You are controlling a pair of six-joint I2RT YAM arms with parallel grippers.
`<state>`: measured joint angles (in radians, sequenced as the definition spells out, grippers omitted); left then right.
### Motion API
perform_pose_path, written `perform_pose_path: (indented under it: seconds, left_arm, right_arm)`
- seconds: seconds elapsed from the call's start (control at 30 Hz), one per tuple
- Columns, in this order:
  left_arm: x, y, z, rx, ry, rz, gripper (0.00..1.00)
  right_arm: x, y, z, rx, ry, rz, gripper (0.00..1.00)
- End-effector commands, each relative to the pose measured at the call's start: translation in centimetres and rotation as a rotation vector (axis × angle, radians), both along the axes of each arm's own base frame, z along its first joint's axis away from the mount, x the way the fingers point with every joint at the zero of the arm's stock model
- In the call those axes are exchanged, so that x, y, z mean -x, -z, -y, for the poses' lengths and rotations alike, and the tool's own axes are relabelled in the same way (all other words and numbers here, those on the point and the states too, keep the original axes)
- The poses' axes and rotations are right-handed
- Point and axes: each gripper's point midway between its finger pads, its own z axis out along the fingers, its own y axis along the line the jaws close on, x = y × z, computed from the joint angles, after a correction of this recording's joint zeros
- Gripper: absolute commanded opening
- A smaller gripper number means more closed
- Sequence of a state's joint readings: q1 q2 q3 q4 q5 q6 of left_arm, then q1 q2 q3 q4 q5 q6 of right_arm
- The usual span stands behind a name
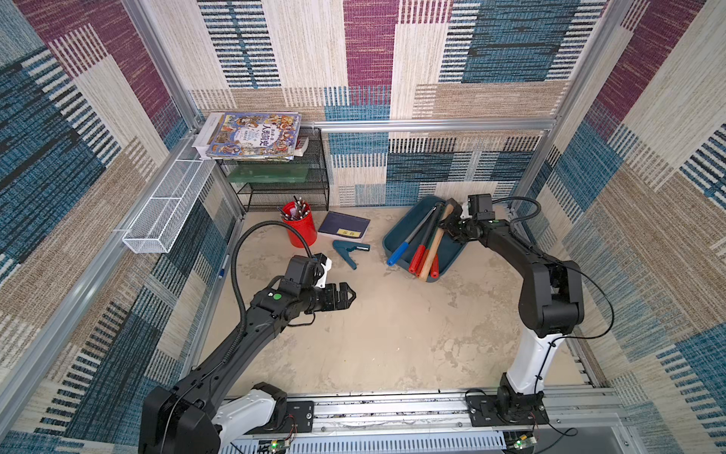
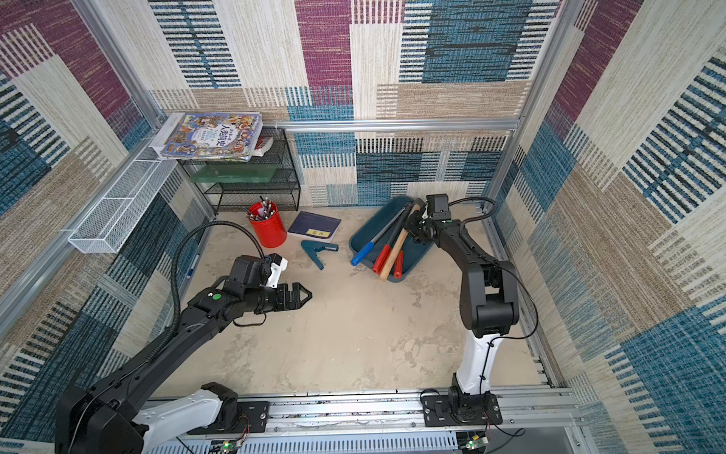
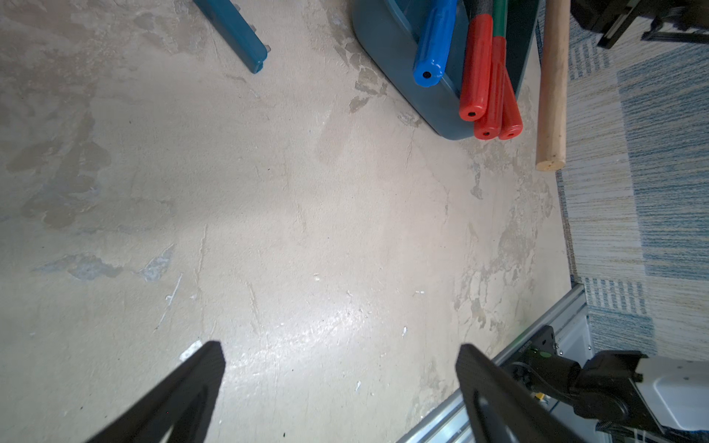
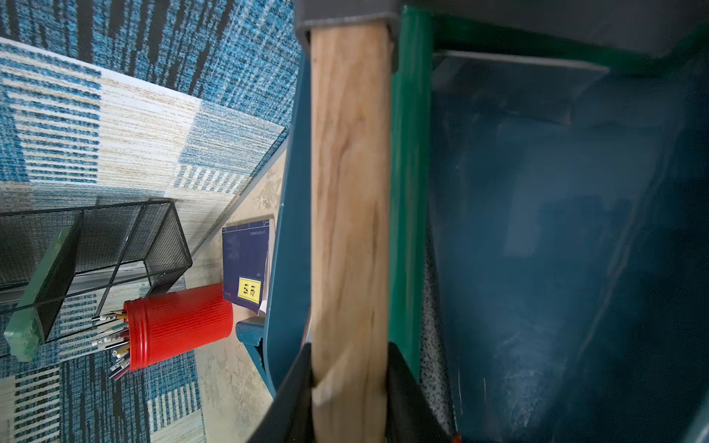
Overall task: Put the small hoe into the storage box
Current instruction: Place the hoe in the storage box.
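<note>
Small hoe [image 1: 434, 240] sits pinched between right fingers [image 4: 406, 387] over storage box [image 1: 453, 251].

Storage box [image 1: 448, 257] teal-blue; hoe handle [image 4: 349, 191] tan, wood-grained; cup [image 1: 300, 232] red; notebook [image 1: 343, 224] probably navy.

Left arm [image 1: 235, 346] and right arm [image 1: 550, 298] are both matte black with a white lower link [image 1: 524, 365], a green dot sticker [image 1: 277, 296] and a boxy black wrist camera [image 1: 300, 269]. Left has a ribbed black hose [image 1: 235, 259], right a thin black cable [image 1: 613, 310]. The left gripper [image 1: 351, 295] is black with pointy fingers
</note>
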<state>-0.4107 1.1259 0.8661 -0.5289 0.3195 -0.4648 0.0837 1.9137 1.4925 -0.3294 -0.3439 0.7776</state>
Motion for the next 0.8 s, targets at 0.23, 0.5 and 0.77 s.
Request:
perform_pose_path:
  seconds: [0.23,0.5,0.77]
  left_arm:
    - [-0.1,-0.1,-0.1,-0.005,0.001,0.013,0.98]
    - [-0.1,-0.1,0.0,-0.004,0.001,0.011,0.98]
    - [-0.1,-0.2,-0.1,-0.008,0.001,0.01,0.98]
  right_arm:
    - [-2.1,0.0,0.7,-0.067,0.023,0.069,0.0]
    - [-2.3,1.1,1.0,-0.099,0.035,0.039,0.0]
    - [-2.5,2.6,0.9,-0.115,0.038,0.0,0.03]
